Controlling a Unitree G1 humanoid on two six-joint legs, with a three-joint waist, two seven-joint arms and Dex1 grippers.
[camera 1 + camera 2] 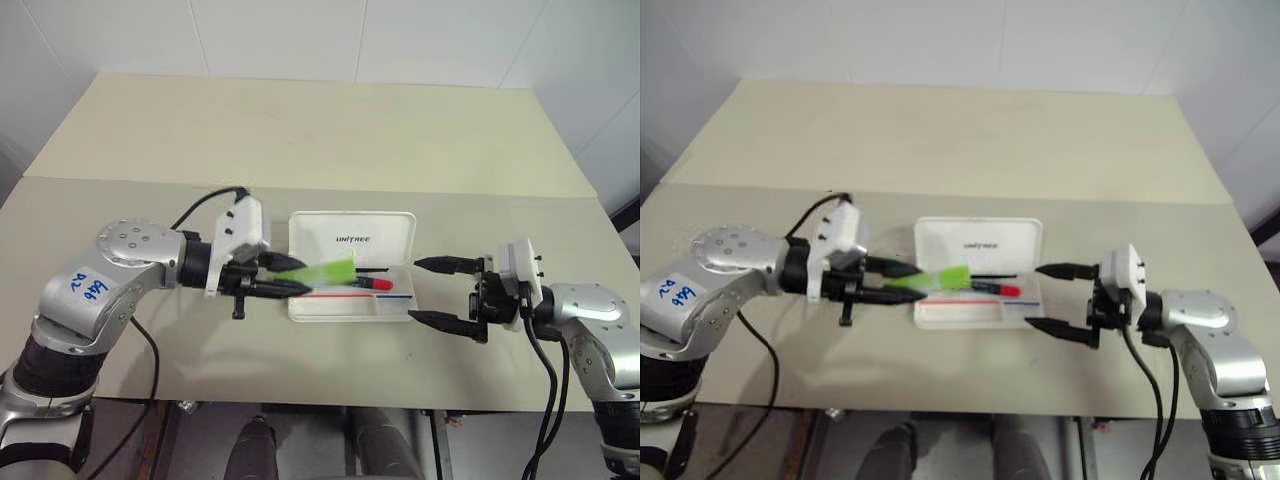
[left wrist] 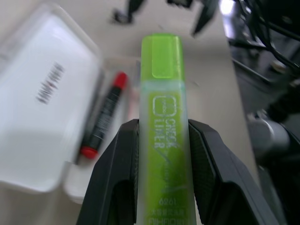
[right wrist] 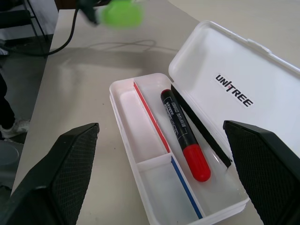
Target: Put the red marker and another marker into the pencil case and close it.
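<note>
The left claw (image 1: 283, 284) is squeezing the green marker (image 1: 325, 273), which sticks out past its tips over the open case (image 1: 350, 240). The red marker (image 3: 184, 134) lies inside the case, just beyond the green one. The right claw (image 1: 436, 291) is wide open and holds nothing, near the case's other end on the counter (image 1: 300, 130).

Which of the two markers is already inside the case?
The red marker, lying in the open pencil case; the green marker is clamped in the left end effector.

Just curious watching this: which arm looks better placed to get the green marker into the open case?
Probably the left: its tool holds the green marker over the open pencil case. The right tool is open beside it.
</note>
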